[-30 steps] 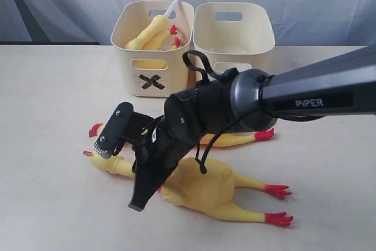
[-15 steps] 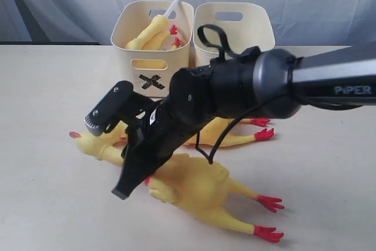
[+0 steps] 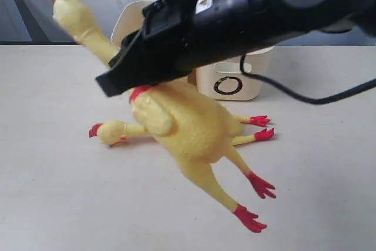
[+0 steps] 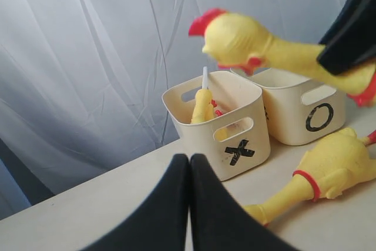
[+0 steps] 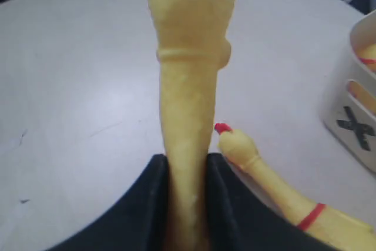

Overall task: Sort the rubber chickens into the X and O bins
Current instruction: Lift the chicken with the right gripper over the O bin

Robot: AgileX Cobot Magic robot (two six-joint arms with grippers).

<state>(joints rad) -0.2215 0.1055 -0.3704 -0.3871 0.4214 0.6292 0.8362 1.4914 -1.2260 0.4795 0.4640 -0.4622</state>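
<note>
My right gripper (image 5: 187,160) is shut on the neck of a large rubber chicken (image 3: 188,124), which hangs in the air above the table, head (image 3: 67,11) up at the left and red feet trailing low. A second large chicken (image 3: 110,132) lies on the table behind it. The X bin (image 4: 235,136) holds two smaller chickens (image 4: 203,105); in the exterior view my arm hides most of it. The O bin (image 3: 230,83) stands beside it on the right. My left gripper (image 4: 189,160) is shut with nothing in it, short of the bins, and out of the exterior view.
My black right arm (image 3: 252,10) stretches across the top of the exterior view in front of both bins. A pale curtain (image 4: 88,57) hangs behind the beige table (image 3: 53,192).
My right gripper has lifted the large chicken by the neck off the table, almost straight up. The second large chicken still lies on the table.
</note>
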